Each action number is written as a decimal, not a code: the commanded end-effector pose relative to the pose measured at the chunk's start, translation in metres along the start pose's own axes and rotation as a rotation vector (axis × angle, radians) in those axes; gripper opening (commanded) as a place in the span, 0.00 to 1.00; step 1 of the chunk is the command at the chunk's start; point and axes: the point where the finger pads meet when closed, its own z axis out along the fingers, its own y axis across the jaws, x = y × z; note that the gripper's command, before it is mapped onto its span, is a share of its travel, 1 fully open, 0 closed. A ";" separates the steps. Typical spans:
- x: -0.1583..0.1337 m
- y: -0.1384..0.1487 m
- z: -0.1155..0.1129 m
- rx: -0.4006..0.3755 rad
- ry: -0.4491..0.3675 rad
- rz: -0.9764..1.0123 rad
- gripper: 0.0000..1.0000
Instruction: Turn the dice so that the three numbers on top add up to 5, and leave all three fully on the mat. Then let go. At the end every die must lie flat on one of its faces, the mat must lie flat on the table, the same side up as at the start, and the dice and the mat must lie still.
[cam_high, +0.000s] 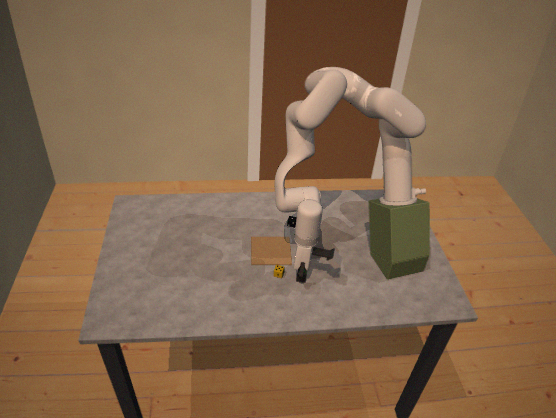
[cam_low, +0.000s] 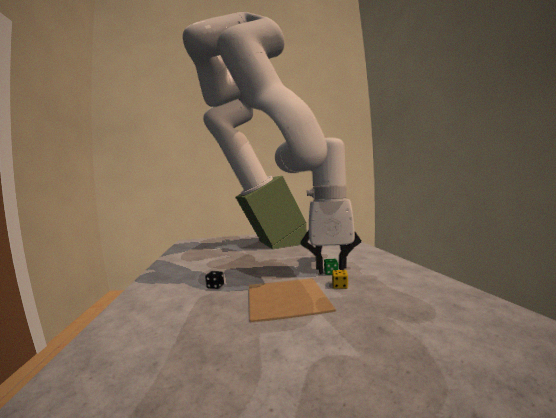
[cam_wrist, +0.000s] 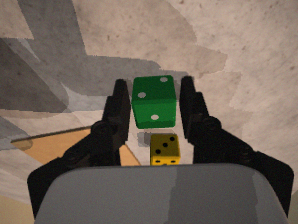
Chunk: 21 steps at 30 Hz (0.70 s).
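Note:
My gripper is lowered over the green die, one finger on each side. The fingers stand partly open, with thin gaps to the die in the wrist view. The green die rests on the table, off the mat. The yellow die lies on the table just in front of it, beside the corner of the tan mat; it also shows in the wrist view. The black die lies on the table on the mat's far side. In the top view the gripper hides the green die.
The green pedestal carrying the arm's base stands at the table's right. The mat lies flat near the table's middle, with the yellow die at its front right corner.

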 end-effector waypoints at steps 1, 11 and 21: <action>-0.001 0.001 -0.001 -0.002 -0.002 0.000 0.47; -0.001 0.001 -0.001 -0.002 -0.002 0.000 0.47; -0.001 0.001 -0.001 -0.002 -0.002 0.000 0.27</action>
